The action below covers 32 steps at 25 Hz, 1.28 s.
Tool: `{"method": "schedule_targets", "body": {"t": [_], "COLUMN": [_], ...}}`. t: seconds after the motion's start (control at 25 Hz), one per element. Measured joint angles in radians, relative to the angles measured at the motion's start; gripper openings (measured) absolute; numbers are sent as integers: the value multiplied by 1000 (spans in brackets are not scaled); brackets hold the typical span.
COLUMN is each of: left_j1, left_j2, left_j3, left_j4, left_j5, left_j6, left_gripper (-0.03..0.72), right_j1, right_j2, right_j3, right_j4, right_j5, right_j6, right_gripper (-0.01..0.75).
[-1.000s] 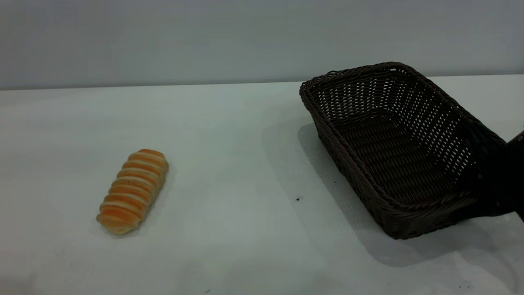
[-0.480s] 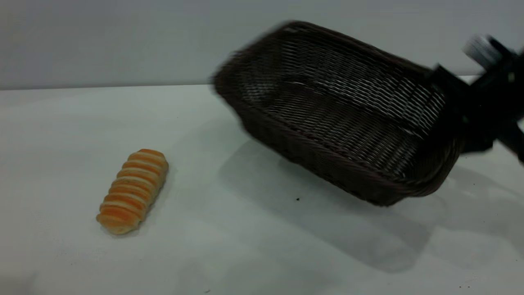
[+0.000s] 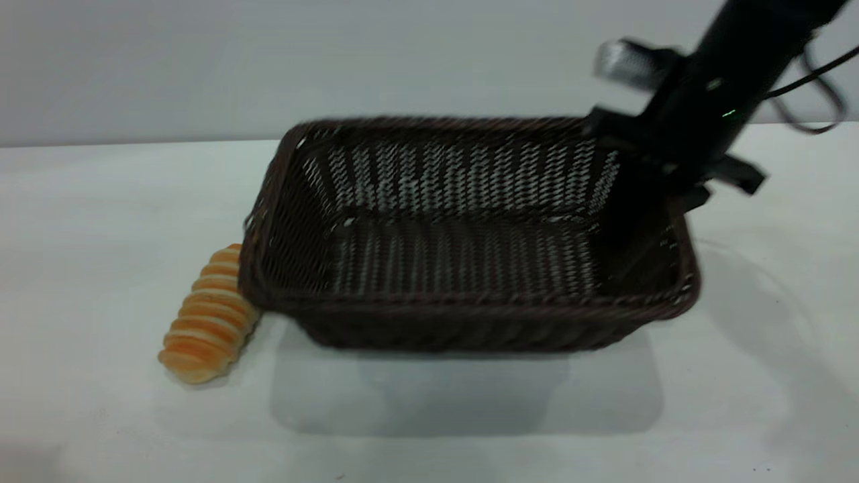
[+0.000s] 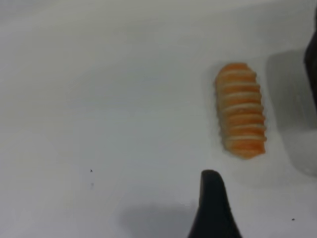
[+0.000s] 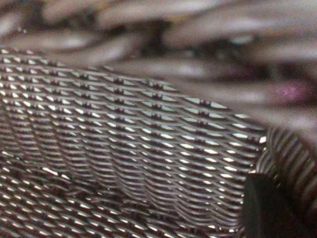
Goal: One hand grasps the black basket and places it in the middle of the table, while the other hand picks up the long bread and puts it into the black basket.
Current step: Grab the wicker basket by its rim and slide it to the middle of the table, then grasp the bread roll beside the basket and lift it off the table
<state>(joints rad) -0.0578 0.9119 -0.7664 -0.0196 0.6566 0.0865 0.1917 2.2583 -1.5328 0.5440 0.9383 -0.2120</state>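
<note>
Right end effector (image 3: 647, 201) is clamped on the black basket (image 3: 463, 268) at its right end wall, holding it above the desk (image 3: 429, 429). The long bread (image 3: 209, 315) lies just beside the basket's left corner. Left end effector (image 4: 213, 208): empty, above the desk; open or closed, can't tell.

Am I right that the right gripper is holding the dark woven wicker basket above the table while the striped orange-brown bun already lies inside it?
Not quite: the striped orange-brown bun lies on the pale grey table, outside the dark woven wicker basket, by its left end, as the exterior view shows. The rest holds: the right gripper grips the basket's right end, and the shadow beneath suggests it is off the table.
</note>
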Motion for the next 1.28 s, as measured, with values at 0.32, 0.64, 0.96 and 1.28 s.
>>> {"method": "schedule_targets", "body": {"t": [0.32,0.64,0.96,1.28], "left_j1": [0,-2,-12,-50], "left_j2": [139,392,659,889], "left_j3": [0,0,-10,-110], "left_j4": [-66,-123,-134,-171], "left_j5": [-27,-113,-252,-304], "left_j6": [0,5,24,30], "left_gripper": [563,563,563,563], "right_j1": [8,8,8,8], "right_j2": [98,76,-212,-650], "right_j3": [-81,-85,-85,-85], "right_j4": [-94,-128,-263,-266], "right_j5": [-30,-54,37,228], "right_j6": [6,-5,-4,-1], "right_gripper": [102,342,458,423]}}
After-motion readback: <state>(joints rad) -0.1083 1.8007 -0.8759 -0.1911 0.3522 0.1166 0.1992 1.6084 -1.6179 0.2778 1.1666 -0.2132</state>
